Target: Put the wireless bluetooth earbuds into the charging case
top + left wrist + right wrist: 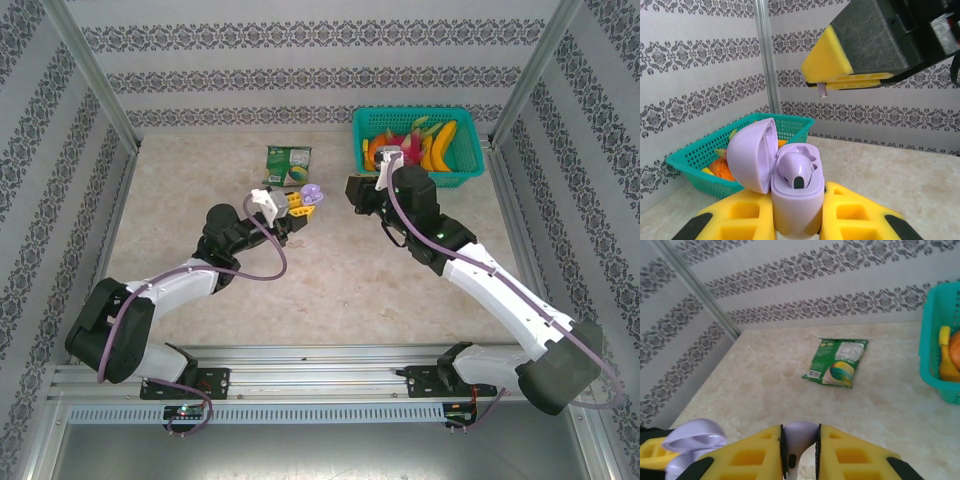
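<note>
Glossy lilac plastic charging case (797,215) stands lid open, one lilac stemmed earbud (796,172) seated inside, clamped upright between my left gripper's (796,200) yellow fingers; the right wrist view adds a second lilac earbud (801,440) pinched tight in my right gripper (800,430), above the beige table (765,385), green snack packet (836,362) beyond.

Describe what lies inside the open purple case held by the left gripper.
One purple earbud sits inside the case, lid tipped open. Its stem is hidden below the rim; whether a second slot is empty cannot be seen.
</note>
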